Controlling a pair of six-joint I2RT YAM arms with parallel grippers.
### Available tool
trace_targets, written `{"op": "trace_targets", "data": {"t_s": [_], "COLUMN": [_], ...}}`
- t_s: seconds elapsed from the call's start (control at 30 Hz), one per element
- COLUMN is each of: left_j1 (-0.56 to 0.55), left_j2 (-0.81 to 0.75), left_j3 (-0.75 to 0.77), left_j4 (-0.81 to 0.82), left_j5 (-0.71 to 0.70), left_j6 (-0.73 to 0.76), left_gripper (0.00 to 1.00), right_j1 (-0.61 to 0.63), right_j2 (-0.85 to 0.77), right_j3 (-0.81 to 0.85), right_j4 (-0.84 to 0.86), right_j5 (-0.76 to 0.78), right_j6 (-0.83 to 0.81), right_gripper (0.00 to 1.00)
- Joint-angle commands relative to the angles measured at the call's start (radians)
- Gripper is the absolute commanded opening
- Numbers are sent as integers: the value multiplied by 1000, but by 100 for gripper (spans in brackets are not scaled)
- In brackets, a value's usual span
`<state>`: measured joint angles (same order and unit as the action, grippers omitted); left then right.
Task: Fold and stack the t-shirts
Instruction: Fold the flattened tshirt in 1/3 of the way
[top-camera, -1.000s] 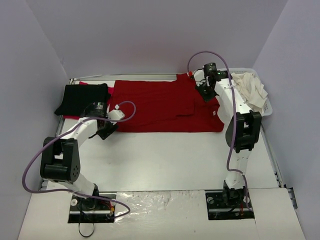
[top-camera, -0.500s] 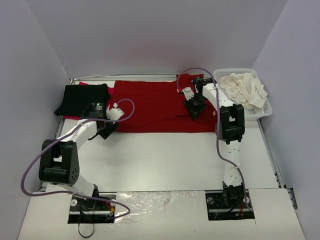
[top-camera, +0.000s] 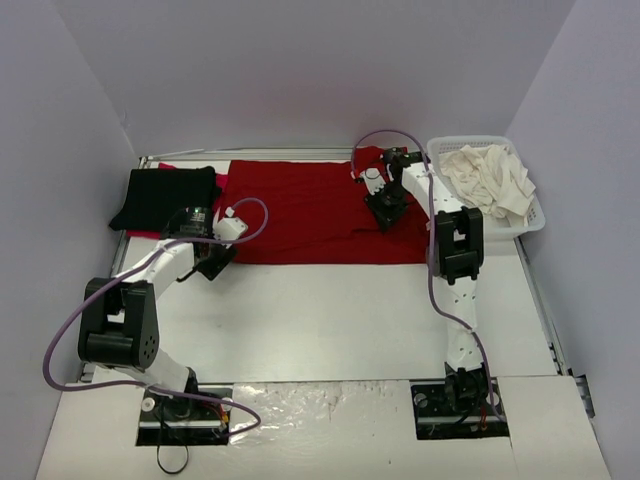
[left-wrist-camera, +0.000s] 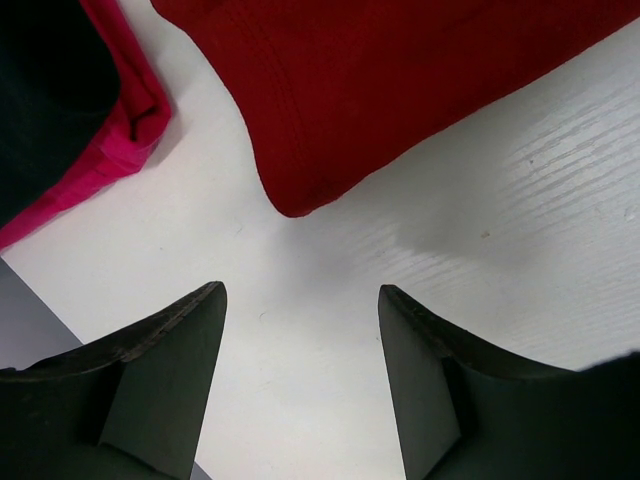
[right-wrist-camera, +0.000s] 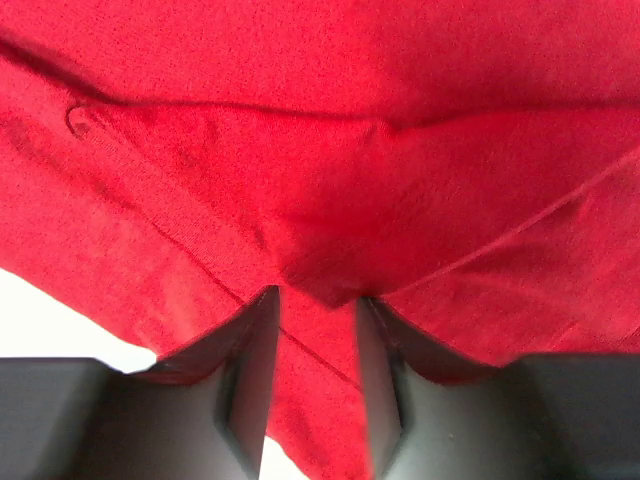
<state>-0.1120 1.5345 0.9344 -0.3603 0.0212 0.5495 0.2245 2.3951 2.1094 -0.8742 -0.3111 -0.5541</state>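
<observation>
A dark red t-shirt (top-camera: 300, 210) lies spread across the back of the table. My right gripper (top-camera: 385, 212) is over its right part, shut on a fold of its cloth (right-wrist-camera: 320, 120), which bunches between the fingers (right-wrist-camera: 315, 295). My left gripper (top-camera: 212, 262) is open and empty just above the table, close to the shirt's near left corner (left-wrist-camera: 300, 190); its tips (left-wrist-camera: 300, 290) frame bare table. A folded black t-shirt (top-camera: 165, 195) lies at the back left on a bright red one (left-wrist-camera: 110, 150).
A white lattice basket (top-camera: 535, 222) at the back right holds crumpled cream-white shirts (top-camera: 490, 175). Grey walls close in the table on the left, back and right. The white tabletop (top-camera: 330, 320) stretches in front of the shirt.
My right gripper has moved left from the shirt's far right edge in over the shirt, drawing cloth with it; the right side now lies folded inward. The left gripper has barely moved.
</observation>
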Motion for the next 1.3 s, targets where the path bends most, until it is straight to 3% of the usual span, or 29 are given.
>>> {"op": "trace_targets", "data": {"t_s": [0.0, 0.07, 0.1, 0.17, 0.57, 1.0, 1.03, 1.17, 1.27], "left_j1": [-3, -3, -3, -3, -3, -3, -3, -3, -3], "left_j2": [-36, -36, -36, -34, -27, -4, 4, 24, 27], "left_j3": [3, 0, 0, 0, 4, -9, -8, -2, 0], "left_j4": [0, 3, 3, 3, 0, -6, -8, -14, -17], "left_j5": [-12, -10, -12, -10, -10, -10, -35, -43, -43], "left_j6": [-17, -17, -16, -17, -31, -39, -39, -39, -40], "left_gripper": [61, 61, 61, 61, 61, 61, 61, 61, 61], "right_j1": [15, 15, 15, 16, 19, 75, 79, 99, 101], "right_j2": [27, 36, 38, 38, -2, 111, 116, 142, 141], "right_j3": [52, 63, 66, 70, 139, 273, 279, 296, 304], "right_j4": [-49, -49, -48, -48, -48, 53, 63, 92, 109], "right_j5": [9, 13, 18, 23, 40, 59, 66, 93, 110], "right_j6": [-9, -9, -9, -10, -15, -24, -24, -33, -21], "right_gripper": [26, 17, 3, 0, 0, 0, 1, 23, 25]}}
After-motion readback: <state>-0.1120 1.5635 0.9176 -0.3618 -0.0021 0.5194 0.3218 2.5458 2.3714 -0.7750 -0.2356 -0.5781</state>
